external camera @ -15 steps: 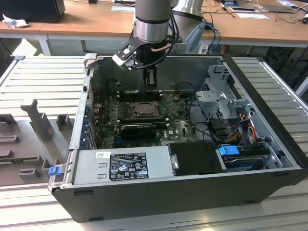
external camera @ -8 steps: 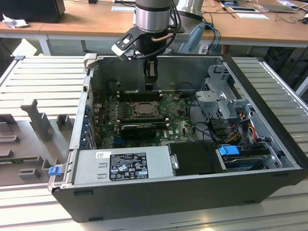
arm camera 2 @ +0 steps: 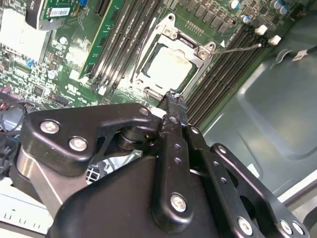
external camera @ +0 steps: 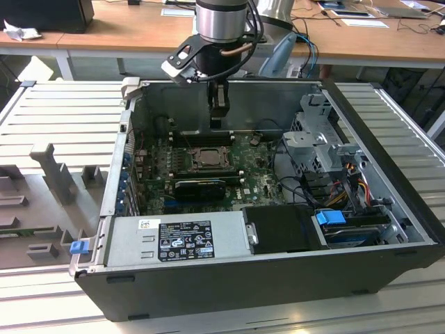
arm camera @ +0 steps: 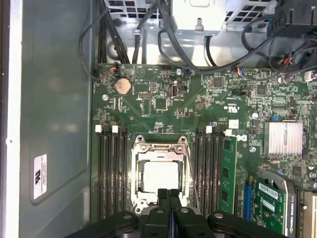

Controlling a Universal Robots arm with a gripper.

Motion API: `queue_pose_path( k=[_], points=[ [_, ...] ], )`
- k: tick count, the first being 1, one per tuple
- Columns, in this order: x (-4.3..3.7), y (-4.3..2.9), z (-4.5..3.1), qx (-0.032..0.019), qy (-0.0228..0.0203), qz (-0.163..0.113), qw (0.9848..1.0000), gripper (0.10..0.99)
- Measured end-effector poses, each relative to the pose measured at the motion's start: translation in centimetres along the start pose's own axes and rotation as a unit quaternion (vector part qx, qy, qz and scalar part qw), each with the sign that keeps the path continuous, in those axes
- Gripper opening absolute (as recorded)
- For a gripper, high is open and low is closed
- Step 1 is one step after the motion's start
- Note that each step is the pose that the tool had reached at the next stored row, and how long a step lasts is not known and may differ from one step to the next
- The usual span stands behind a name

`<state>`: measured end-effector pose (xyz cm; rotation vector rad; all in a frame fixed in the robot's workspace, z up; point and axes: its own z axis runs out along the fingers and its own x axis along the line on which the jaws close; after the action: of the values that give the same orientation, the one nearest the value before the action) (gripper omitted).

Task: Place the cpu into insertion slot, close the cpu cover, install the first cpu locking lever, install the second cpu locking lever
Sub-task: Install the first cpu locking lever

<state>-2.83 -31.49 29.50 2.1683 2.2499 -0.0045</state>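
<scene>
1. The gripper [arm camera: 168, 194] is hanging just above the near edge of the insertion slot [arm camera: 140, 202], with its two black fingers [arm camera: 162, 198] pressing together along a thin seam and gripping nothing.
2. In the exterior view the arm is reaching down into the open computer case [external camera: 278, 278], with the gripper directly over the slot.
3. The cpu [arm camera: 159, 177], a pale square chip, is sitting inside the slot, just beyond the fingertips in both wrist views.
4. The cpu cover [arm camera: 159, 148] is lying flat over the slot (its square window is framing the chip on all sides).
5. In the second wrist view a thin metal rod [arm camera 2: 240, 47] is sticking out from one corner of the slot, away from the gripper.
6. Rows of long dark memory slots [arm camera: 111, 173] are flanking the insertion slot on two opposite sides.
7. The green motherboard [arm camera: 163, 99] is spreading out around the slot, with a round coin battery [arm camera: 122, 86] lying well apart from it.
</scene>
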Motion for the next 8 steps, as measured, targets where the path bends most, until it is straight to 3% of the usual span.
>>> queue_pose_path(
  k=[8],
  points=[
    [0.00, 0.00, 0.01, -0.0006, 0.0003, -0.037, 0.9993, 0.106]
  ],
)
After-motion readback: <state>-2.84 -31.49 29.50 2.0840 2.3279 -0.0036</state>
